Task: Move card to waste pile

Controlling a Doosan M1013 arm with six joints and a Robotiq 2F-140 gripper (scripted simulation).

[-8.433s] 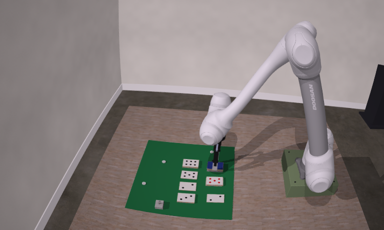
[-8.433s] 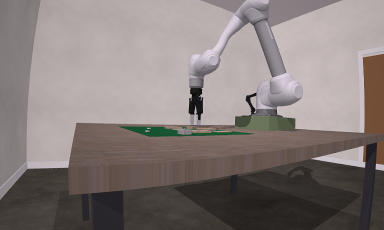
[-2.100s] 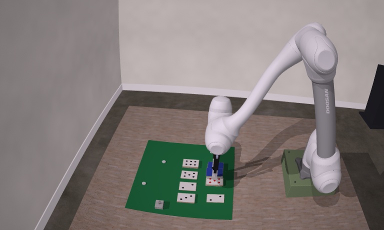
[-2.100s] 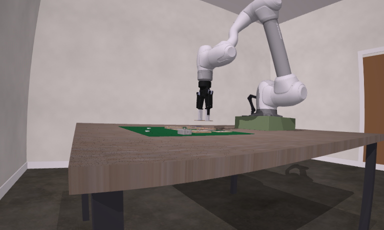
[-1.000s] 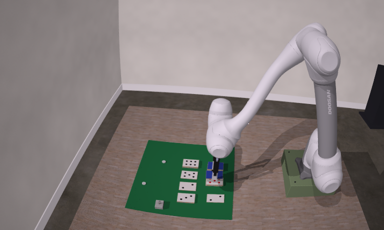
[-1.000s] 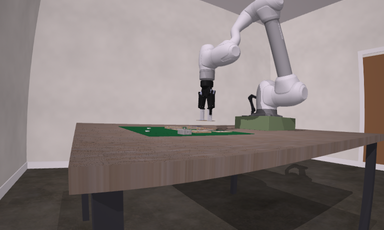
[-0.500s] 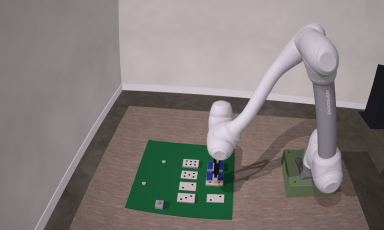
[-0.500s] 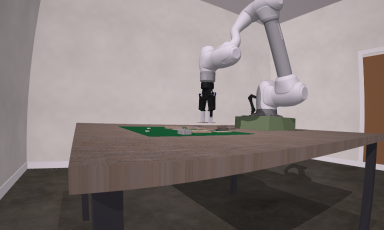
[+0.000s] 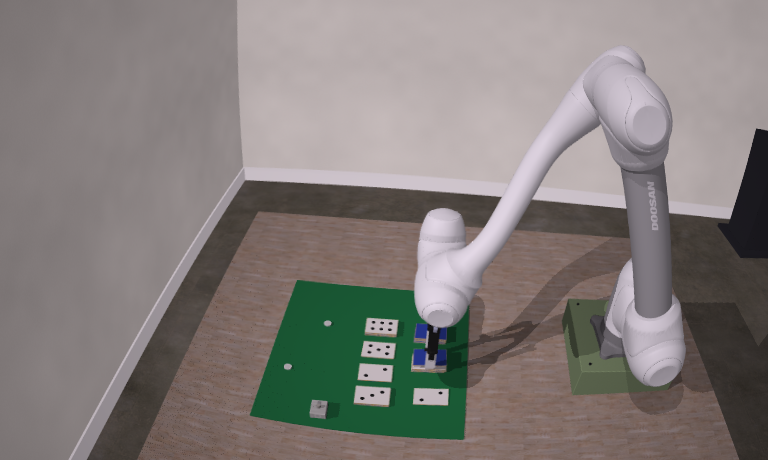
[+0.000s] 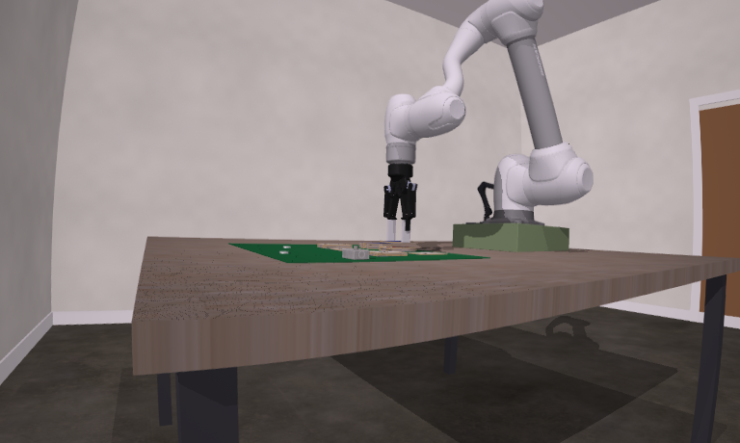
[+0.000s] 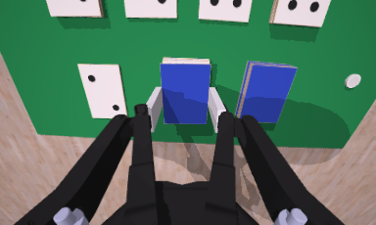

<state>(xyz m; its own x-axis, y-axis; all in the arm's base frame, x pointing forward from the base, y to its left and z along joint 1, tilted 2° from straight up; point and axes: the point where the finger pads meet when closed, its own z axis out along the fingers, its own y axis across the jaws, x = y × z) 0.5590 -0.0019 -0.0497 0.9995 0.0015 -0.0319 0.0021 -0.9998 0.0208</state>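
Hanging low over the bench and its green mat, the arm has the hand half closed on the top card, pads pinching its two long edges. Blue back up, the card sits right above the waste pile, just beside the stock; whether they touch, I cannot tell. Stiff, light plywood, I'd say: no flex, but smooth edges could slip, so this mid-length edge grip looks right
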